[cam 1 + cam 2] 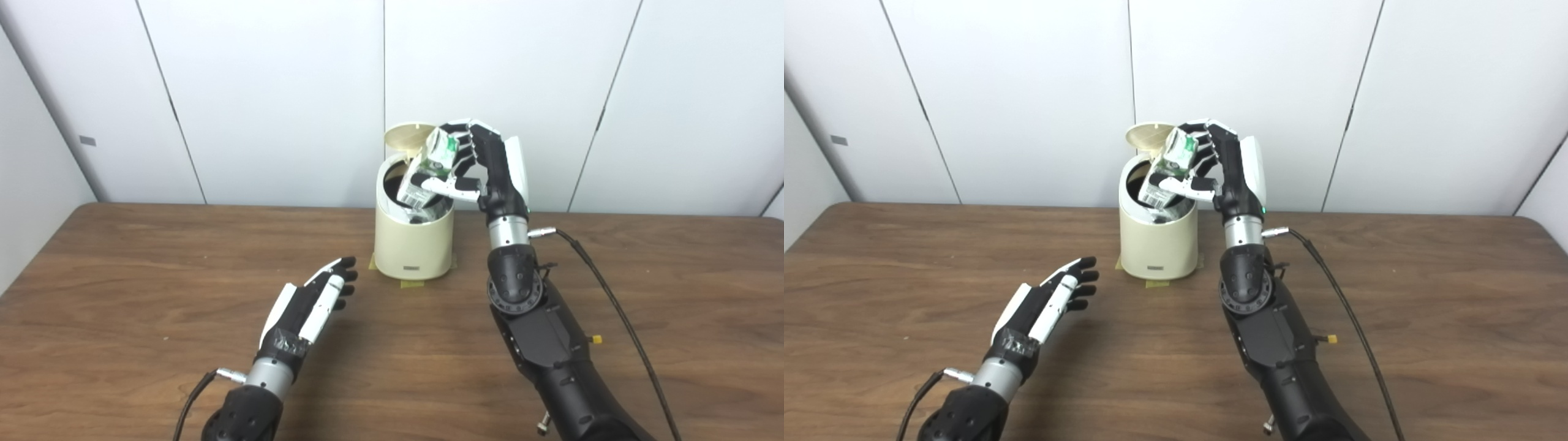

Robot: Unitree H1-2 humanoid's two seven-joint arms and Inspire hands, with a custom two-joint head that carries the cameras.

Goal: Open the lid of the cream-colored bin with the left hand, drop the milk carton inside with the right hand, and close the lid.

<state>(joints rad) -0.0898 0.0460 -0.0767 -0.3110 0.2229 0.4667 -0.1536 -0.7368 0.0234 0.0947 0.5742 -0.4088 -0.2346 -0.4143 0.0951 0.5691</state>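
**Carton poised over the open bin**

The lid (409, 136) is standing raised at the cream-colored bin's (414, 245) twelve o'clock. The right hand (474, 162) is gripping the milk carton (429, 168), tilting it into the mouth. The left hand (318, 297) is hovering released at seven o'clock above the table (122, 294). Releasing and closing remain.

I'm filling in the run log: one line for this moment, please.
lid: open, upright | right hand: holds milk carton tilted over cream bin mouth | left hand: open, near table, clear of bin
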